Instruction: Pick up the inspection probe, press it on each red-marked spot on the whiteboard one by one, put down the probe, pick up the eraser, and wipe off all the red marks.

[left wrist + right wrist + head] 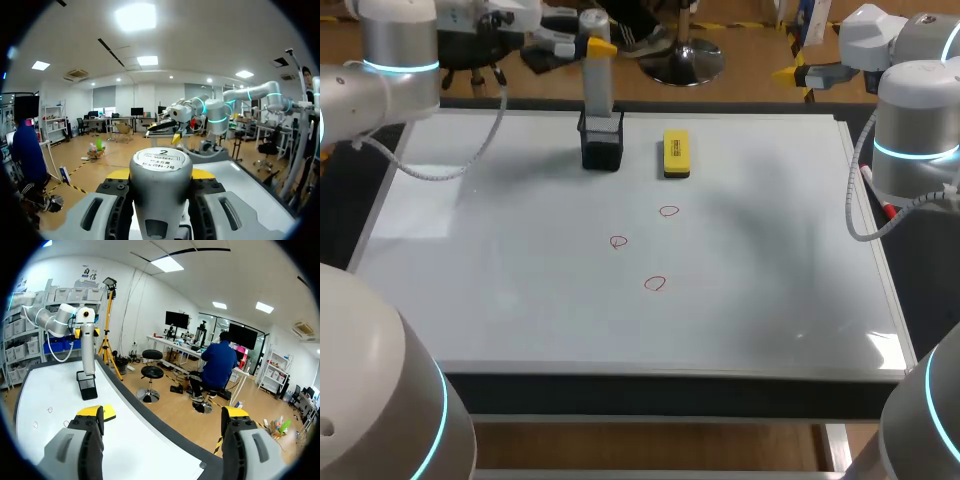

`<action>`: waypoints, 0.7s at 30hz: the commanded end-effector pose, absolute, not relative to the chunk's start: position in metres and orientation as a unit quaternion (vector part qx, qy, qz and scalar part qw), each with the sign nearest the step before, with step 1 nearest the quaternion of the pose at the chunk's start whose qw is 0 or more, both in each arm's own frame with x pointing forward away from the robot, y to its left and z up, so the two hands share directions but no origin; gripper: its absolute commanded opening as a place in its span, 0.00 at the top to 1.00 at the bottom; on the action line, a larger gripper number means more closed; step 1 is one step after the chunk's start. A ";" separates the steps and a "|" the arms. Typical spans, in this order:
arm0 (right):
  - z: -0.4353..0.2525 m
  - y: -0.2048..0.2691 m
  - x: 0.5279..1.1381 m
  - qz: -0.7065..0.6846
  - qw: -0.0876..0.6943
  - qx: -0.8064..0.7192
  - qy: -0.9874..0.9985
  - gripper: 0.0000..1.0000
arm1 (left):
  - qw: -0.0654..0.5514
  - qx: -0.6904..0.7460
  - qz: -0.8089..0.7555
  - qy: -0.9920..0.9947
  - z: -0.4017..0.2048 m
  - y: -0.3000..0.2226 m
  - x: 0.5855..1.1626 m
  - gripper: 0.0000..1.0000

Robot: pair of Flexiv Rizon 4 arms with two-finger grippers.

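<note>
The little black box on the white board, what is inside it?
A tall grey cylindrical probe is being lifted out of the small black box. The box's walls hide the bottom, so anything else inside cannot be seen.

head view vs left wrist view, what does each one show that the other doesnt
Only the head view shows the three red marks and the yellow eraser. Only the left wrist view shows the probe's labelled cap close up, held between the jaws of the left gripper. Both show the probe, the whiteboard and the right arm.
</note>
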State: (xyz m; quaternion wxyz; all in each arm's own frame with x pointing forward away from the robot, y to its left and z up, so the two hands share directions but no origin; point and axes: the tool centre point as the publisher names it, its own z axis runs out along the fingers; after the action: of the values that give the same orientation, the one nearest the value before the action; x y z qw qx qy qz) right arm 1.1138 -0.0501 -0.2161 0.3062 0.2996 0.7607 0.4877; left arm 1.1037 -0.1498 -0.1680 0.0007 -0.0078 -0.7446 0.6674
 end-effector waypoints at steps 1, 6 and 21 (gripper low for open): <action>-0.216 -0.050 1.114 0.488 0.306 0.300 0.761 0.00 | -0.003 0.005 0.661 -0.750 -0.151 -0.147 1.095 1.00; -0.216 -0.050 1.114 0.488 0.306 0.300 0.761 0.00 | -0.011 0.019 0.657 -0.753 -0.135 -0.142 1.090 1.00; -0.216 -0.050 1.114 0.488 0.306 0.300 0.761 0.00 | -0.093 0.087 0.647 -0.751 -0.117 -0.085 1.078 1.00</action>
State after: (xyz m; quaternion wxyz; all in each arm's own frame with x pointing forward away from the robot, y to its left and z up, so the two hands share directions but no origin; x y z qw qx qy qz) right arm 1.1138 -0.0501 -0.2161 0.3062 0.2996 0.7607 0.4877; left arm 1.0953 -0.0964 -0.1213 -0.0497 0.0482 -0.7567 0.6501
